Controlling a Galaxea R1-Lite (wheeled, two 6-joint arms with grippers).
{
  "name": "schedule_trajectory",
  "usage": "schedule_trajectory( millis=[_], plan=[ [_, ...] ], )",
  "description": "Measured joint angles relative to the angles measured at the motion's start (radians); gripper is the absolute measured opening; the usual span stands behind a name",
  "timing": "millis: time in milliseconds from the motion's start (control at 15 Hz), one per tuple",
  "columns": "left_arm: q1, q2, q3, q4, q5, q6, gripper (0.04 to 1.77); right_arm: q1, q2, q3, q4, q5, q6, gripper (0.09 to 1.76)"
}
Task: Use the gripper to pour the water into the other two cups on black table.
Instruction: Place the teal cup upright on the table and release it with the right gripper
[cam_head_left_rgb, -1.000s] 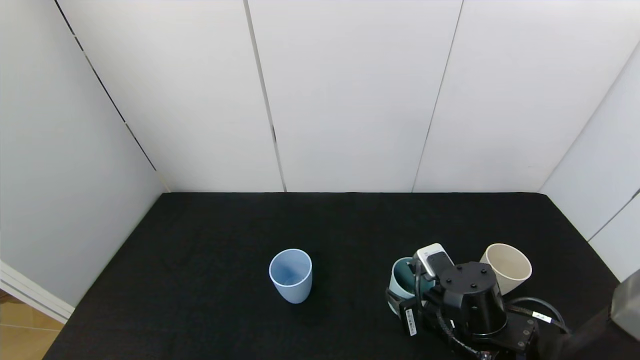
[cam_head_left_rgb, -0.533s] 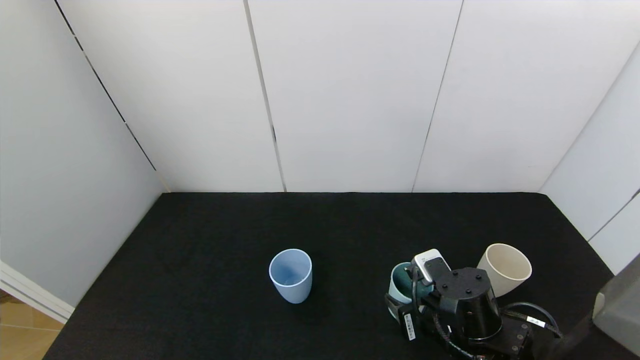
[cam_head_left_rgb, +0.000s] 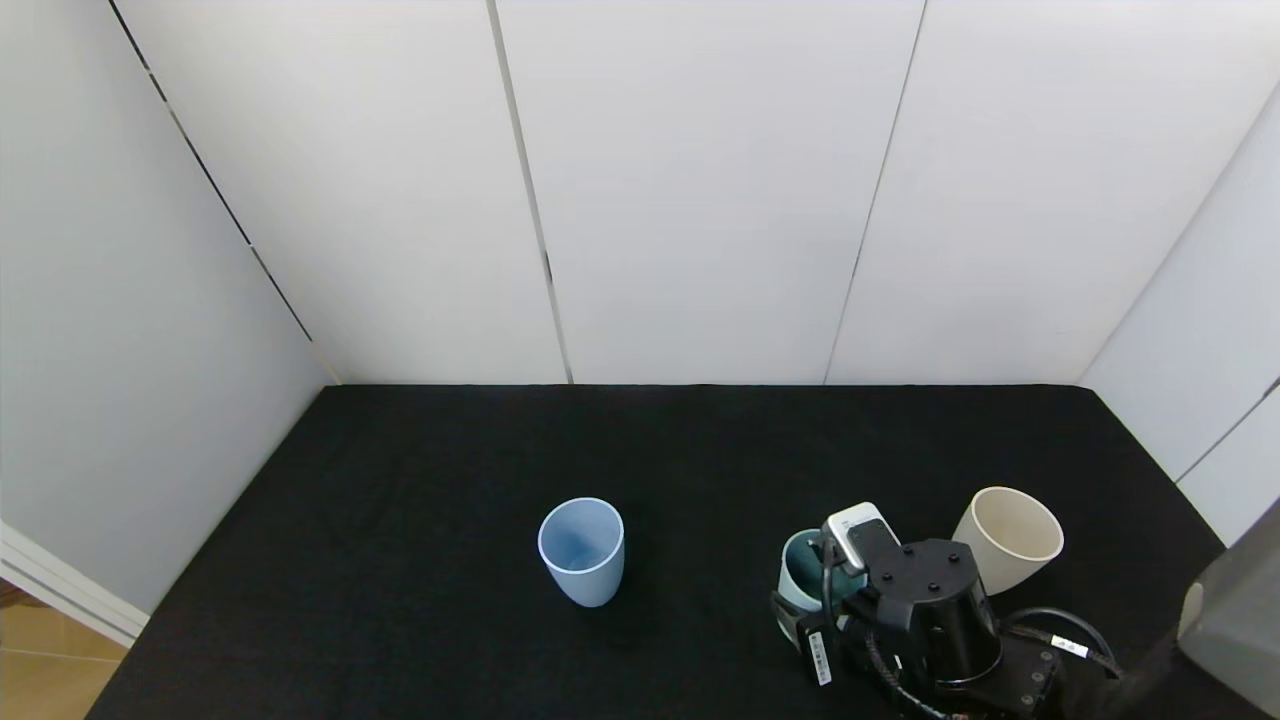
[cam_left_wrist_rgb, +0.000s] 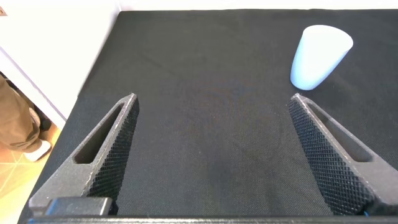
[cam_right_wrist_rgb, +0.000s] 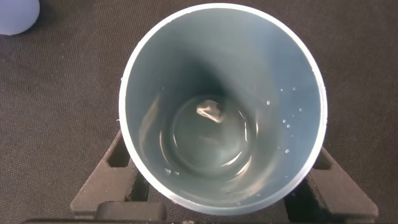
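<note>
Right wrist view: my right gripper (cam_right_wrist_rgb: 221, 180) has its fingers closed on the teal cup (cam_right_wrist_rgb: 222, 106), with a little water (cam_right_wrist_rgb: 208, 134) pooled inside. On the black table (cam_head_left_rgb: 420, 470), that cup stands between the light blue tumbler (cam_head_left_rgb: 581, 550) and the cream cup (cam_head_left_rgb: 1008, 536), which sits just beside it. My left gripper (cam_left_wrist_rgb: 214, 155) hovers spread wide, holding nothing.

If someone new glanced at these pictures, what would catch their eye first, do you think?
Probably the right gripper at the table's near right, straddling the teal cup, which holds a little water. Next, the blue cup standing alone mid-table and the beige cup just right of the teal one.
</note>
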Motion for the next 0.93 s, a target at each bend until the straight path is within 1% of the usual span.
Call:
schedule_trajectory(
  millis=[667, 733, 933],
  plan=[
    [0.0, 0.0, 0.0, 0.0, 0.0, 0.0, 1.72, 0.008, 0.008, 0.003, 0.0, 0.002, 0.0, 1.17],
    [0.0, 0.0, 0.0, 0.0, 0.0, 0.0, 1.72, 0.008, 0.008, 0.004, 0.0, 0.001, 0.0, 1.26],
    [0.0, 0.0, 0.0, 0.0, 0.0, 0.0, 1.72, 0.009, 0.009, 0.004, 0.0, 0.001, 0.001, 1.4]
  ],
)
